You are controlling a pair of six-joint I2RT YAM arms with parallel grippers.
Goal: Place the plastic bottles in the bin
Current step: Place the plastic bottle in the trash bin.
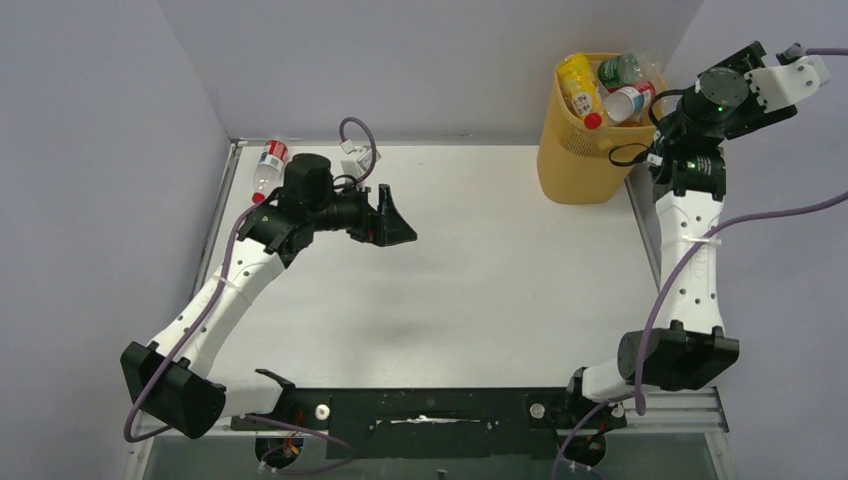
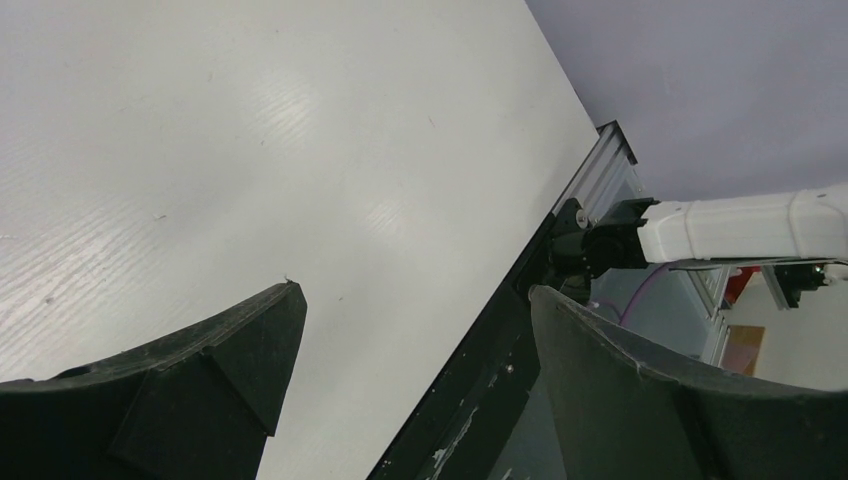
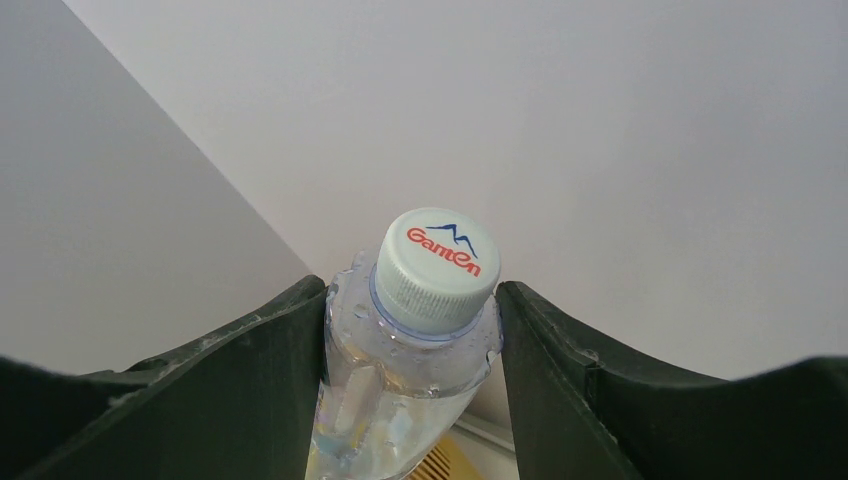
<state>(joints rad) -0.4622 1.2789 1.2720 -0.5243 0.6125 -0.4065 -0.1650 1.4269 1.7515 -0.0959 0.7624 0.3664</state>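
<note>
The yellow-orange bin stands at the back right and holds several plastic bottles, among them a yellow one, a green-labelled one and a clear red-labelled one. My right gripper is at the bin's right rim. In the right wrist view it is shut on a clear bottle with a white cap, and a bit of the bin shows below. One clear red-labelled bottle lies at the table's back left corner. My left gripper is open and empty over the table.
Grey walls close in the table at the back and on both sides. The table's raised metal edge runs beside the back-left bottle. The black base rail runs along the near edge.
</note>
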